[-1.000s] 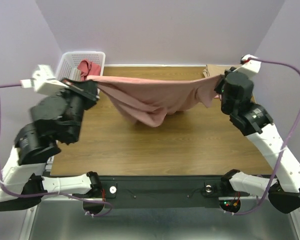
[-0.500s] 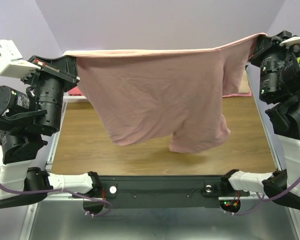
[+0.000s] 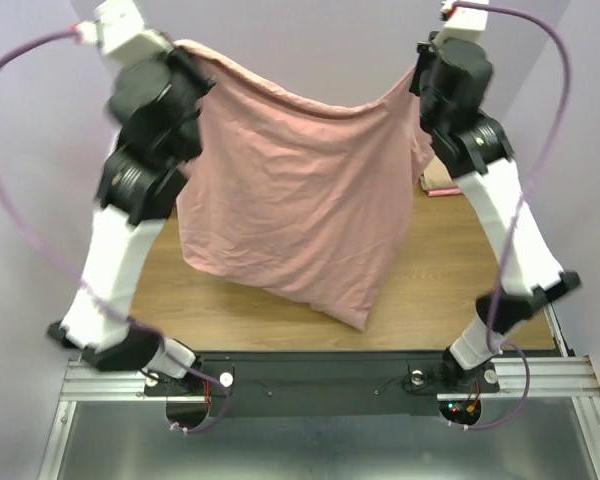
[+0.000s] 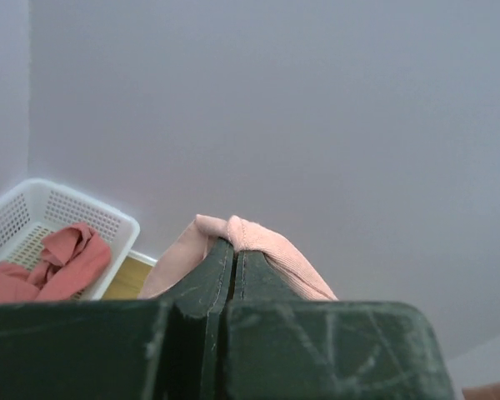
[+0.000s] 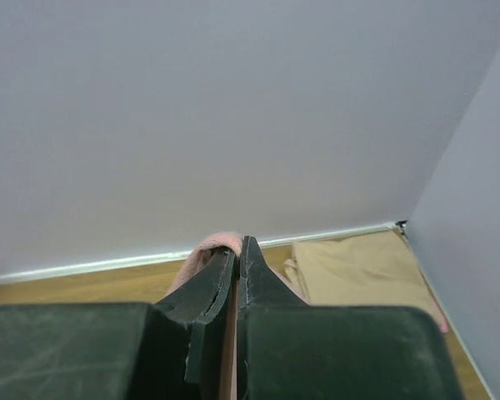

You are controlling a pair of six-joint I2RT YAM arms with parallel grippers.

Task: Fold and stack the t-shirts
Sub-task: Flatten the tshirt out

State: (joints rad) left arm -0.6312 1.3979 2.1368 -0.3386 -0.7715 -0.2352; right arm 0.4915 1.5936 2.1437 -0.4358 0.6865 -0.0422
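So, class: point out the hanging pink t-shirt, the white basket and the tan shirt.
pink t-shirt (image 3: pixel 300 200): top view, middle of cloth.
white basket (image 4: pixel 83 210): left wrist view, lattice wall.
tan shirt (image 5: pixel 358 271): right wrist view, its middle.

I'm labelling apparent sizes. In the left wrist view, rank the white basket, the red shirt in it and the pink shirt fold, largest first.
1. white basket
2-3. coral-red shirt and pink shirt fold look alike; the fold, pinched in the left hand, is nearer the camera, so unranked.
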